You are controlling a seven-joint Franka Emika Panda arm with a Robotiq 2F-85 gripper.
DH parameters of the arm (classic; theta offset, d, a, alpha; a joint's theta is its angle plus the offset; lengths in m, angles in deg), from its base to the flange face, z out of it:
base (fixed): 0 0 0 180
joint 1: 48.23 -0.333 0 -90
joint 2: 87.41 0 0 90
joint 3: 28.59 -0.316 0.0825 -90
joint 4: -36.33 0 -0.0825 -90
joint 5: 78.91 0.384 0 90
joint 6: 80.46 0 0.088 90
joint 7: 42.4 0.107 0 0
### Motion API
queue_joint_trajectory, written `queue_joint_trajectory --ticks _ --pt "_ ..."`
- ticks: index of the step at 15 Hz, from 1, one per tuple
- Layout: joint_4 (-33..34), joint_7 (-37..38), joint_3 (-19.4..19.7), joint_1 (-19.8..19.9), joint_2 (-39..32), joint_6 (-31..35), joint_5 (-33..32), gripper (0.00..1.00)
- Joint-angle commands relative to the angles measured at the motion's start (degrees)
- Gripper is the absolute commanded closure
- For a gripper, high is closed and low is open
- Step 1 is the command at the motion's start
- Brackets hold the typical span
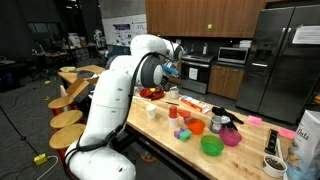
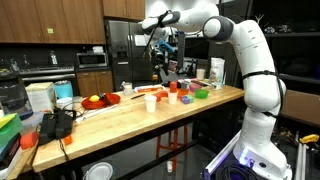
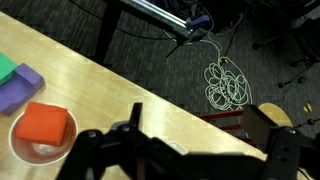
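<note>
Well, in an exterior view you have one gripper [image 1: 172,72] hanging high above the wooden counter [image 1: 160,130], with one white cup [image 1: 152,111] below it. Count three bowls toward the near end: one orange bowl [image 1: 196,126], one green bowl [image 1: 211,145] and one pink bowl [image 1: 231,136]. One small red cube lies loose between the cup and the bowls, and one red plate [image 1: 150,93] sits behind the cup. The fingers are too small here for you to read, and the arm's white bulk hides part of the counter.

In an exterior view the gripper [image 2: 165,45] stands well above the white cup [image 2: 152,101], with the red plate [image 2: 100,100] to one side and the green bowl [image 2: 201,93] to the other. The things around that bowl crowd together, so you cannot count them. A red block sticks out of the cup.

In the wrist view your count is surer. One white cup [image 3: 42,135] stands at the lower left on the counter [image 3: 120,90], and one red block [image 3: 44,125] lies inside it. One green block [image 3: 5,70] and one purple block [image 3: 20,85] touch each other, both cut off by the frame's edge. Your gripper [image 3: 185,155] has its two fingers [image 3: 88,148] spread wide, clear of the cup, which sits just beside one of them. Past the counter's edge you see one tangled cable [image 3: 228,85] on the floor and one stool [image 3: 275,115], partly hidden behind a finger.
</note>
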Motion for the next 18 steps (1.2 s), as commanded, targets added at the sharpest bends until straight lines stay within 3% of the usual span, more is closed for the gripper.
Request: queue_joint_trajectory --ticks 1,5,18 --pt "-2.75 8.24 1.32 0.61 1.08 0.39 6.21 0.0" --pt "-5.95 17.25 3.16 0.21 2.86 2.33 10.56 0.0" --pt "-12.18 50.35 7.32 -0.8 9.86 3.41 16.31 0.0"
